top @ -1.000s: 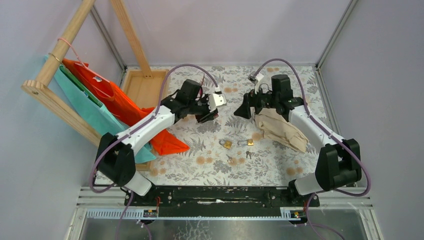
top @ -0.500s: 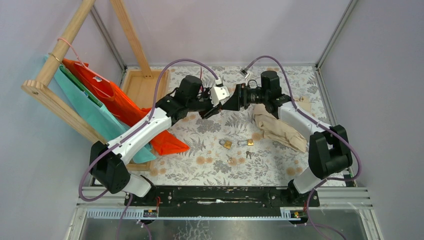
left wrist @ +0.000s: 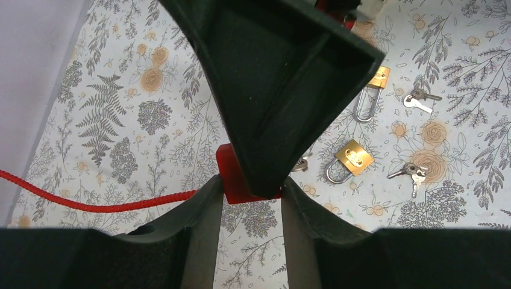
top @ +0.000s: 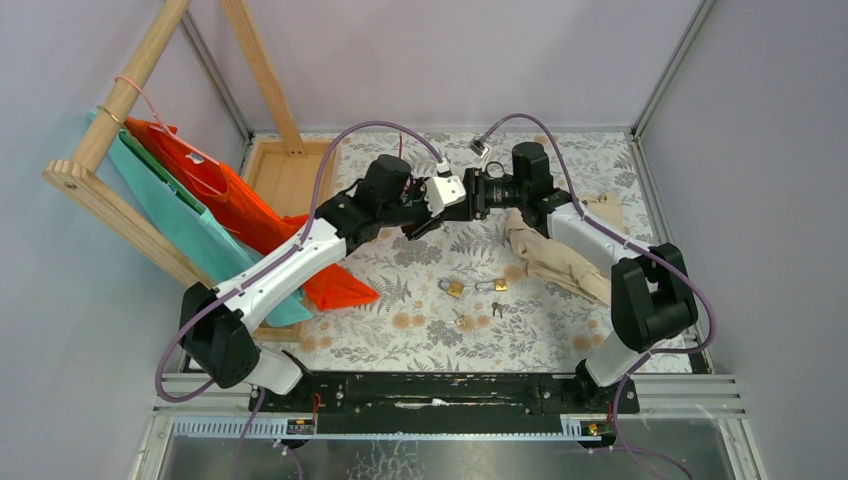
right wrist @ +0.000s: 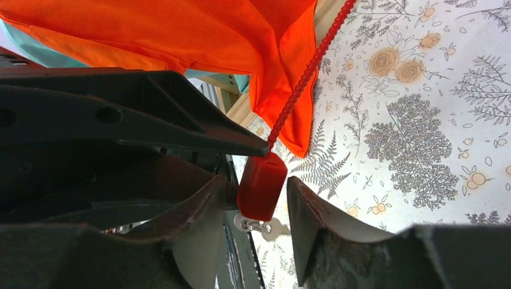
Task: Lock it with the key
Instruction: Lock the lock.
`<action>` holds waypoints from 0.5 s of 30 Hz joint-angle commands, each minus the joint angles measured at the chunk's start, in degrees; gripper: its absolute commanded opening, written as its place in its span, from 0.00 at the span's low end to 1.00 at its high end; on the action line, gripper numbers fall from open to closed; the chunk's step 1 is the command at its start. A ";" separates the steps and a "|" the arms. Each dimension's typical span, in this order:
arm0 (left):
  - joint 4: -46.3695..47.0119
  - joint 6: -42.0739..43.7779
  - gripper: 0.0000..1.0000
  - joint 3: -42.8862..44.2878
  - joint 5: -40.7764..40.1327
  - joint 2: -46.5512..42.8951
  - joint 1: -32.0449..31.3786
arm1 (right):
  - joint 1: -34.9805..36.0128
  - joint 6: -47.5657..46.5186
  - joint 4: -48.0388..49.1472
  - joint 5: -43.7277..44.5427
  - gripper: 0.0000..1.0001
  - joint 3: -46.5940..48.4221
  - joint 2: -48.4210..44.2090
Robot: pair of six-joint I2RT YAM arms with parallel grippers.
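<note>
Red padlock (left wrist: 229, 171), key (right wrist: 259, 226) at its lower end, hangs pinched in left pincer (left wrist: 252, 201) above and beyond the brass padlocks (left wrist: 354, 158); right pincer (right wrist: 256, 198) spread around it, not gripping; step: key grasp; next likely calls for pinching and turning key.

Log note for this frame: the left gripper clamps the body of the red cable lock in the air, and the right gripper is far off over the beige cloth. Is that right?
One part is wrong. The left gripper does clamp the body of the red cable lock in the air, but the right gripper is not far off over the beige cloth. It is right at the left one, with its fingers on either side of that same body. The right wrist view shows this.
</note>
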 commanded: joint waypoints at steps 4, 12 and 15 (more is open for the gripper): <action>4.91 1.09 0.05 -0.12 -3.22 0.20 -1.34 | 1.12 1.12 2.31 -1.51 0.41 2.71 1.39; 5.31 0.24 0.19 -1.03 -3.85 0.14 -1.66 | 1.13 -9.54 -7.04 0.89 0.17 5.65 0.39; 5.65 -0.55 0.40 -1.96 -4.00 -0.58 -1.64 | 1.08 -18.51 -13.47 3.50 0.00 6.83 -1.43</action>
